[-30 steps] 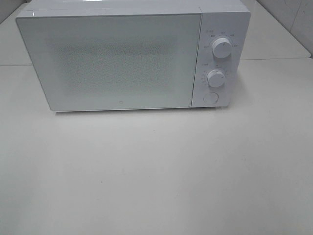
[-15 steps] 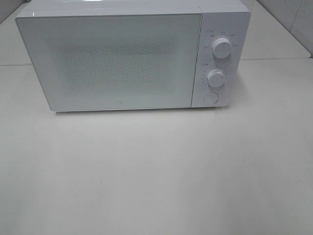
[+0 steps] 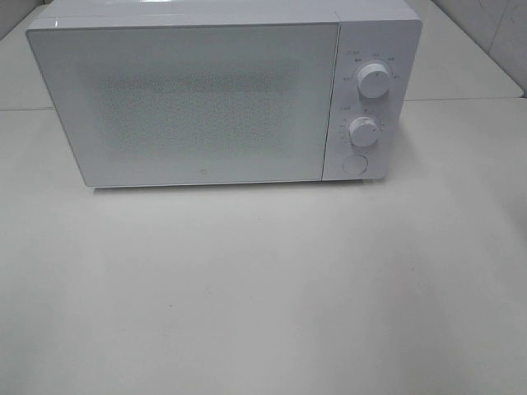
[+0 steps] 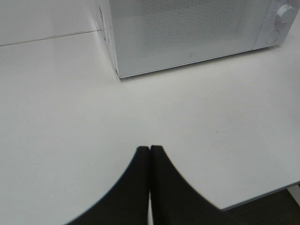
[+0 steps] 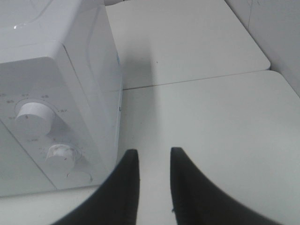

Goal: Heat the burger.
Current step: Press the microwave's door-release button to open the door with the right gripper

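1. A white microwave oven [image 3: 222, 99] is standing on the light table [image 3: 263, 288], toward the far side of it in the high view.
2. Its door [image 3: 189, 103] is sitting shut, flush with the front. The milky, dotted window is letting nothing of the inside show.
3. On the control panel, at the right of the door, an upper knob [image 3: 374, 81] is sitting above a lower knob [image 3: 363, 130]. A round button [image 3: 355, 164] is sitting under both.
4. The burger is not showing in any view, so I cannot tell where it is, nor whether it is lying behind the shut door.
5. The left gripper [image 4: 149, 148] is hovering over the bare table in front of the oven, toward the end of the door that is far from the knobs. Its black jaws are pressing together, tip against tip, with nothing between them.
6. The right gripper [image 5: 154, 151] is hanging over the table just beside the oven's knob end. Its jaws are standing a little spread, with a narrow gap between the tips, and they are pinching nothing.
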`<state>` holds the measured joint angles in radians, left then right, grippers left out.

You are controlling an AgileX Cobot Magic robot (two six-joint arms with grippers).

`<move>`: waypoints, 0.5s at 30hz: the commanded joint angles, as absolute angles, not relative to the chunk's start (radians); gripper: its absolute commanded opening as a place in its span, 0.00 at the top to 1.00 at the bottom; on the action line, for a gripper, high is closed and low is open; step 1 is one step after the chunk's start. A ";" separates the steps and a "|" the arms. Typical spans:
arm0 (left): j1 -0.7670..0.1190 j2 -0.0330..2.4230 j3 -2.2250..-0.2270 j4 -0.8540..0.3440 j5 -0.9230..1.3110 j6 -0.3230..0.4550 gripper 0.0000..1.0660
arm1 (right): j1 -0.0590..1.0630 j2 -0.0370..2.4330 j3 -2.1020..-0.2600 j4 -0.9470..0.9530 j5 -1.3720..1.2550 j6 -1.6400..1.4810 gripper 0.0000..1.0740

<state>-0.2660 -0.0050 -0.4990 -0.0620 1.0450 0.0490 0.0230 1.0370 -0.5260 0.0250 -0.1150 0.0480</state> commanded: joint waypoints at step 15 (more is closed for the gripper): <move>-0.263 -0.025 -0.496 -0.064 1.036 0.047 1.00 | 0.173 1.429 -0.533 0.013 -0.491 0.048 1.00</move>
<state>-0.2660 -0.0050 -0.4990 -0.0620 1.0450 0.0490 0.1190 1.3900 -0.5260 0.0260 -0.4420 0.0480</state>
